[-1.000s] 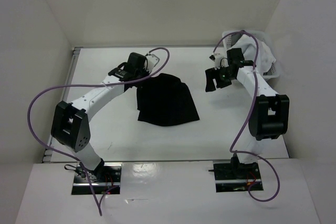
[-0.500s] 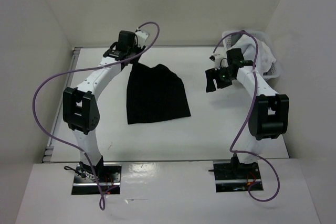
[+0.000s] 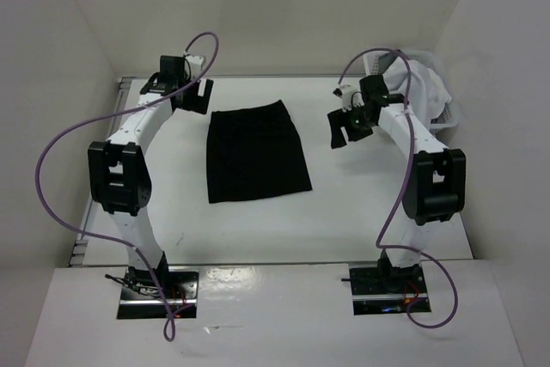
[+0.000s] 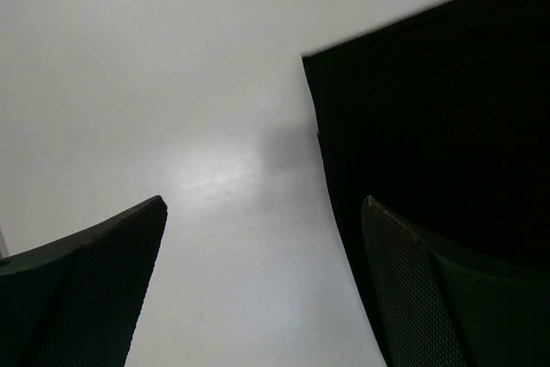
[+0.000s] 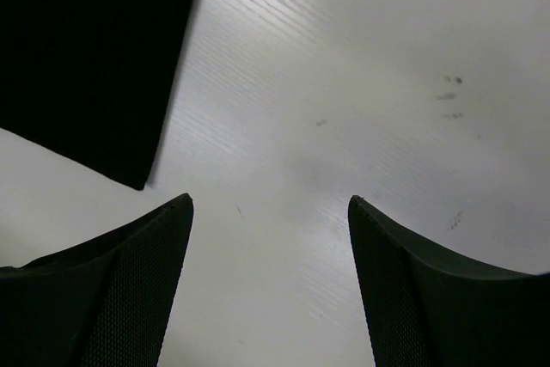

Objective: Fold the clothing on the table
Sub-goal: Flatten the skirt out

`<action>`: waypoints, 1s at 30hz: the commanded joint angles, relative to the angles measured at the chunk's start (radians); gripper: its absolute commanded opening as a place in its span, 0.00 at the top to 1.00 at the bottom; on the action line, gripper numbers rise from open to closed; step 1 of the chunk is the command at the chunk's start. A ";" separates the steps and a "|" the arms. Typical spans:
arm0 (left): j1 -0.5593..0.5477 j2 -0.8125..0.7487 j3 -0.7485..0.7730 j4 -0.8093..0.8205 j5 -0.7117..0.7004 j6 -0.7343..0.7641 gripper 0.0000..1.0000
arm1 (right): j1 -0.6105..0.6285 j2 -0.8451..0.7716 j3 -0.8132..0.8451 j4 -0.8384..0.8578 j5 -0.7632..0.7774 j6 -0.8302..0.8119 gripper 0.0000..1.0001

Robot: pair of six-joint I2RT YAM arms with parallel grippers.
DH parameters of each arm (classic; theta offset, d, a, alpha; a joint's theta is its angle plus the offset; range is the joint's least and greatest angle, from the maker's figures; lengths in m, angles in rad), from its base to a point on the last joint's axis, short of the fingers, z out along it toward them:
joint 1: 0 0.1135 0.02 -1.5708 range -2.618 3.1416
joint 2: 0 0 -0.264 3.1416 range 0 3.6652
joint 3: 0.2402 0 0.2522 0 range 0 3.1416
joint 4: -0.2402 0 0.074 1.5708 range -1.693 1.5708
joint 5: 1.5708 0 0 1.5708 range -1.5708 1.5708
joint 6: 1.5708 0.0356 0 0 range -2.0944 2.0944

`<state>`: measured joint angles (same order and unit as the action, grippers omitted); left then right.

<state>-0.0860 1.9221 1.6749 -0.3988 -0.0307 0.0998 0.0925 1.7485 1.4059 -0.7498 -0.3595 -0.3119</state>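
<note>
On the table (image 3: pixel 369 204) the clothing (image 3: pixel 256 152) now lies flat; left claw (image 3: pixel 191 99) newly apart, right claw (image 3: pixel 344 131) apart.

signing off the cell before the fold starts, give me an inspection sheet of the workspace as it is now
surface: table white, with a few faint dark scuffs
job's things: clothing black, spread flat mid-table, no fold seen
clutter: white basket at the far right corner, white cloth bundle piled in it
grippers: left gripper jaws open, empty, at the clothing's far left corner; right gripper jaws open, empty, over bare table right of the clothing
cables: purple cables loop off both arms, none on the clothing
surroundings: white walls on three sides, metal rail along the left edge
</note>
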 commanded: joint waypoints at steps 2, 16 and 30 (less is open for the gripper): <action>0.026 -0.205 -0.128 -0.080 0.107 -0.026 0.00 | 0.180 0.103 0.140 0.003 0.044 0.011 0.22; 0.313 -0.627 -0.475 -0.213 0.227 0.006 0.00 | 0.319 0.539 0.738 0.061 0.080 0.102 0.24; 0.496 -0.765 -0.587 -0.252 0.316 0.024 0.00 | 0.355 0.876 1.285 -0.089 -0.021 0.142 0.22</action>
<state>0.3958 1.1980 1.0897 -0.6544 0.2409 0.1051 0.4168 2.6064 2.6022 -0.7792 -0.3370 -0.1829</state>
